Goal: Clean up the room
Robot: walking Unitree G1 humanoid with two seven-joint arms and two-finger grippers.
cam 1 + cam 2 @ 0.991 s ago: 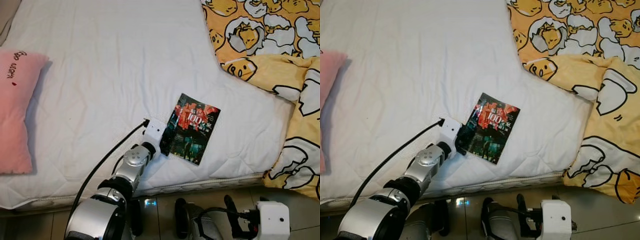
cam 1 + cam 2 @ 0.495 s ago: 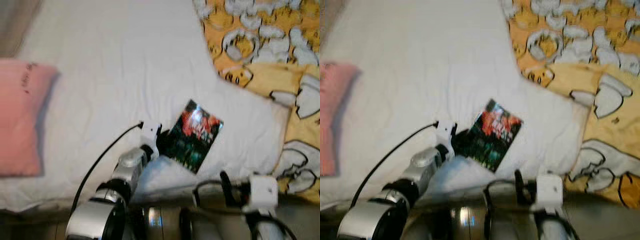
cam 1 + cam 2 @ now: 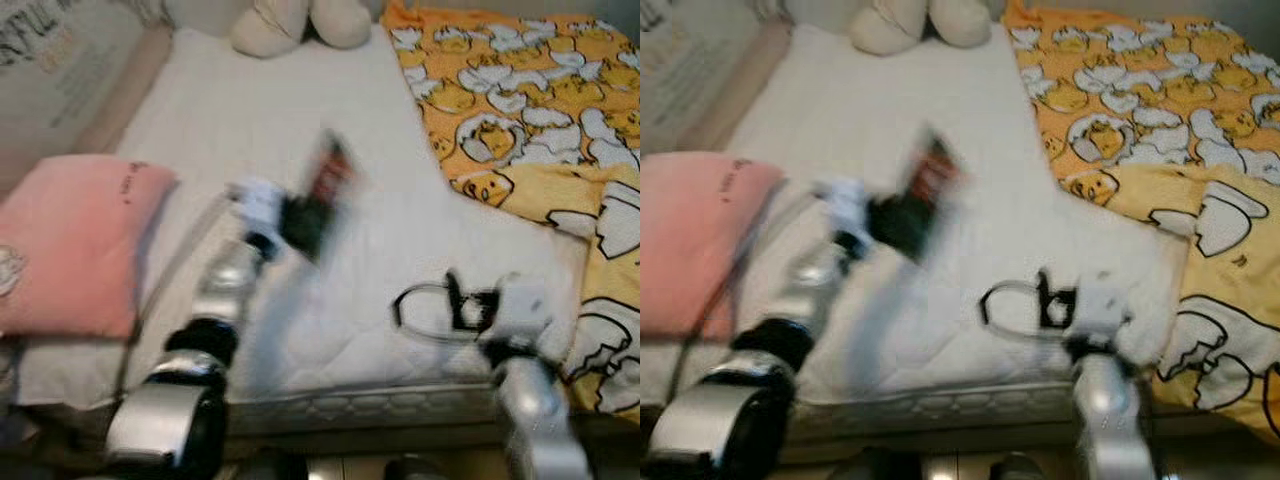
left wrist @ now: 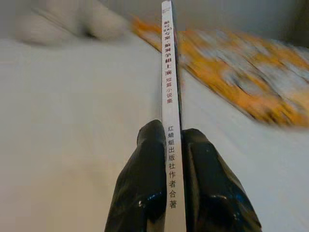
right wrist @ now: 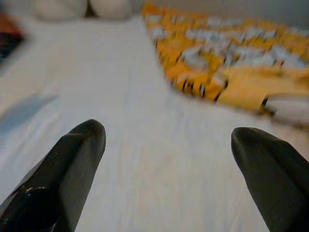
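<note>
My left gripper (image 3: 292,212) is shut on a thin book (image 3: 318,192) with a dark red and green cover, held up off the white bed (image 3: 280,110). In the left wrist view the book (image 4: 170,96) stands edge-on, its white spine with printed characters clamped between the two black fingers (image 4: 145,193). My right gripper (image 3: 455,300) hovers over the mattress near its front edge, open, with nothing between its fingers (image 5: 72,164). The eye views are blurred.
A pink pillow (image 3: 70,240) lies at the left of the bed. A yellow and orange patterned blanket (image 3: 530,110) covers the right side and hangs over the edge. A cream plush toy (image 3: 295,22) sits at the head of the bed.
The left gripper has lifted the book off the mattress and tilted it upright. The right arm has risen over the bed. The camera has tipped up, showing more of the bed.
</note>
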